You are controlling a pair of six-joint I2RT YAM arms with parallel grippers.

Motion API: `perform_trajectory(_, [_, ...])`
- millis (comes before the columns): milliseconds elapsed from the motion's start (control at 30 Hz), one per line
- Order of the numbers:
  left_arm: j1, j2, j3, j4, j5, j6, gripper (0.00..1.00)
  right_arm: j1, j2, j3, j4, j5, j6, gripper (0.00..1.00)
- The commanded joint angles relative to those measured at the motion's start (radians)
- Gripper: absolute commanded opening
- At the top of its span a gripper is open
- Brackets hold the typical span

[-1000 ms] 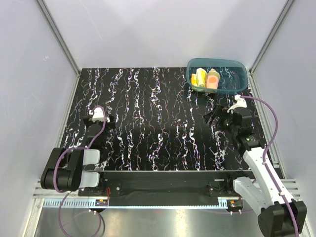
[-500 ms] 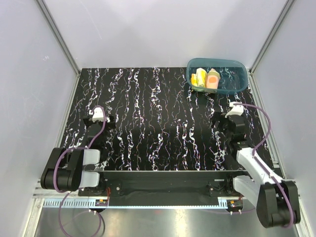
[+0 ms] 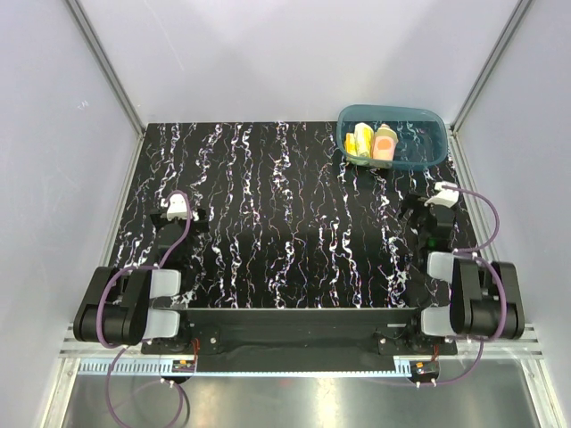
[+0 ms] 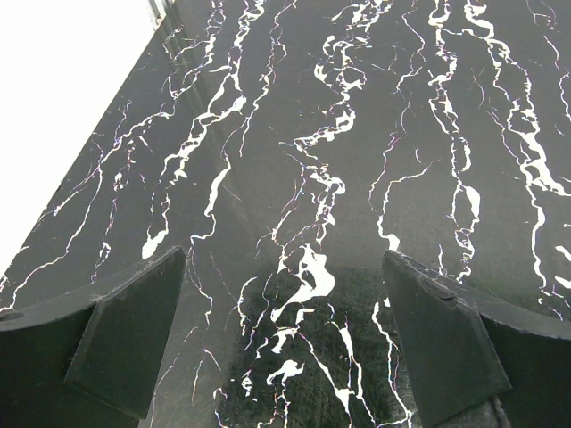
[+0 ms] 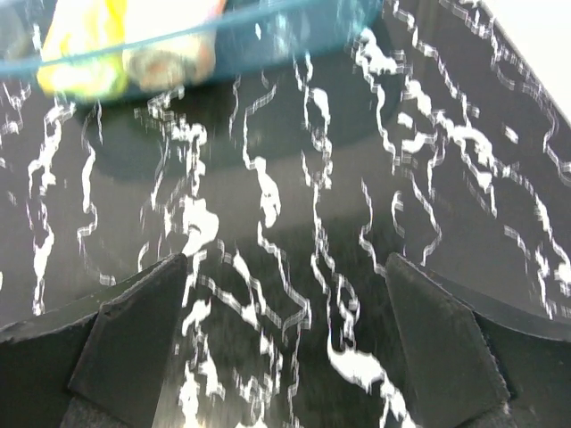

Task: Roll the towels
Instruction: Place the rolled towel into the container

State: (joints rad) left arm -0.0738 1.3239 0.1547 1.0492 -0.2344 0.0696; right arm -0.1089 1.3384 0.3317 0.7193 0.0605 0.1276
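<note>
We see both towels [image 3: 383,143] rolled in the tub [image 3: 421,148]; left fingers [image 4: 134,334] and right fingers [image 5: 134,334] wide apart, empty, over the surface [image 3: 268,196].

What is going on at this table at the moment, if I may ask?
Nothing is being handled. The yellow towel and the orange dotted towel lie side by side, apparently rolled, in the teal tub at the far right corner of the table. The left gripper and the right gripper sit back toward the near side, both open and empty.
</note>
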Motion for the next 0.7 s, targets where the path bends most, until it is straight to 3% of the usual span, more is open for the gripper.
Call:
perform_trajectory(0, [0.006, 0.000, 0.011, 0.101, 0.027, -0.017, 0.99, -0.021, 0.088, -0.011, 0.271, -0.033, -0.008, 1.00])
perform_trajectory(100, [0.006, 0.001, 0.011, 0.101, 0.027, -0.019, 0.99, -0.032, 0.231, -0.048, 0.518, -0.057, 0.006, 1.00])
perform_trajectory(167, [0.008, 0.000, 0.013, 0.100, 0.027, -0.017, 0.99, -0.034, 0.178, 0.022, 0.328, -0.102, -0.025, 1.00])
perform_trajectory(300, [0.011, 0.000, 0.016, 0.094, 0.035, -0.019, 0.99, -0.032, 0.200, 0.064, 0.263, -0.139, -0.039, 1.00])
perform_trajectory(667, [0.042, 0.001, 0.040, 0.051, 0.083, -0.034, 0.99, -0.032, 0.209, 0.066, 0.273, -0.191, -0.056, 1.00])
